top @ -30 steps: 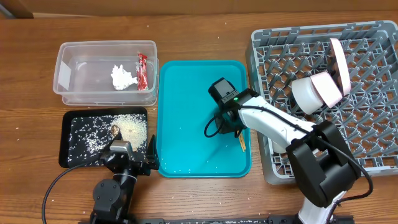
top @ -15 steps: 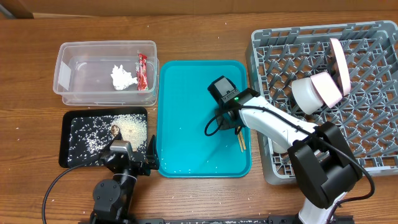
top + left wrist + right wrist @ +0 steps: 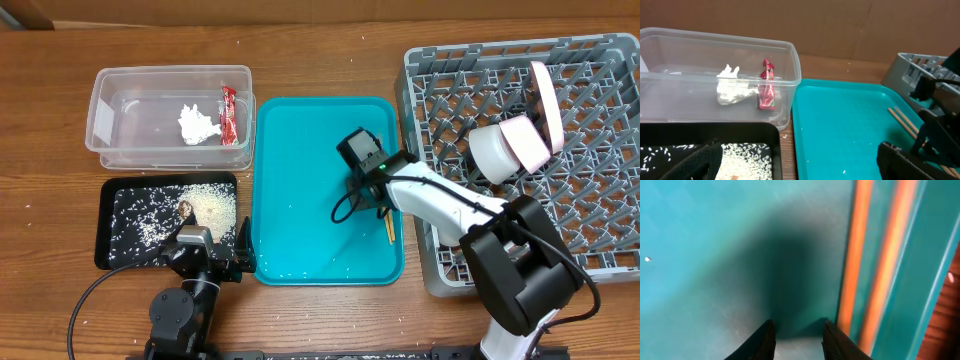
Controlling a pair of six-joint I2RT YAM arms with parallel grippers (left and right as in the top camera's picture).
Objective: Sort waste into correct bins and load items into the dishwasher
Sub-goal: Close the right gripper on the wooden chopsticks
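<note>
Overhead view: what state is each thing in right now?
napkin: crumpled, in clear tub
wrapper: in clear tub
rice: spread in black tray
chopsticks: lying flat on teal tray
plate: on edge in dish rack
bowl: tipped sideways in dish rack
left gripper: open, empty
right gripper: open, low beside chopsticks

A robotics lab bench staged as a kitchen is being indicated: a wood-grain tabletop [image 3: 320, 50] is being occupied by a grey dish rack [image 3: 590, 205] at 3 o'clock, a central teal tray [image 3: 300, 200] and a cabled robot arm [image 3: 440, 200] at 5 o'clock.
</note>
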